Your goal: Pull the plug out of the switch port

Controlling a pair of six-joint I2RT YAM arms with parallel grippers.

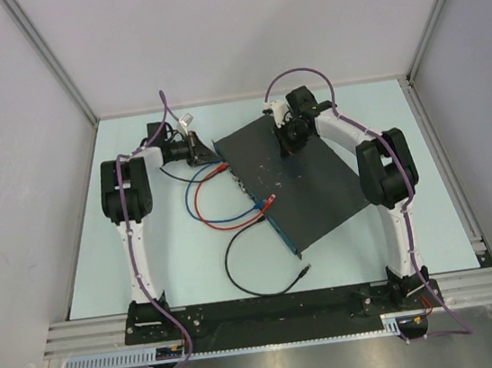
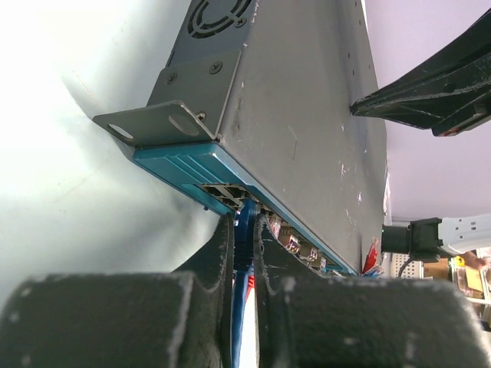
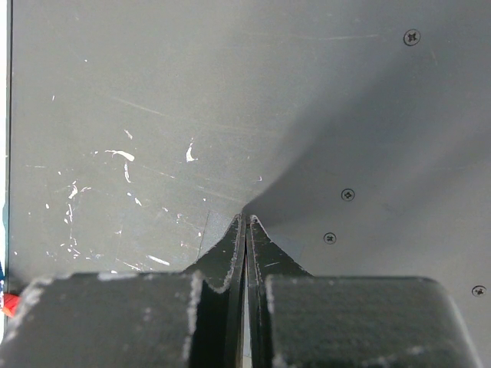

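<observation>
The switch (image 1: 310, 185) lies slanted in the middle of the table, its bluish port edge (image 2: 180, 165) facing left. My left gripper (image 1: 208, 153) is at the far end of that edge. In the left wrist view the left gripper (image 2: 245, 215) is shut on a blue plug (image 2: 244, 231) that sits in a port, and its blue cable runs back between the fingers. My right gripper (image 1: 290, 137) is shut with nothing in it, its tips (image 3: 245, 218) resting on the scuffed switch top (image 3: 153, 100). From the left wrist view the right gripper's fingers (image 2: 430, 96) show against the top.
A blue cable (image 1: 191, 191) and a red cable (image 1: 202, 210) loop on the pale table left of the switch. A red plug (image 1: 268, 202) lies at the port edge. A black cable (image 1: 232, 272) curls nearer the bases. White walls close three sides.
</observation>
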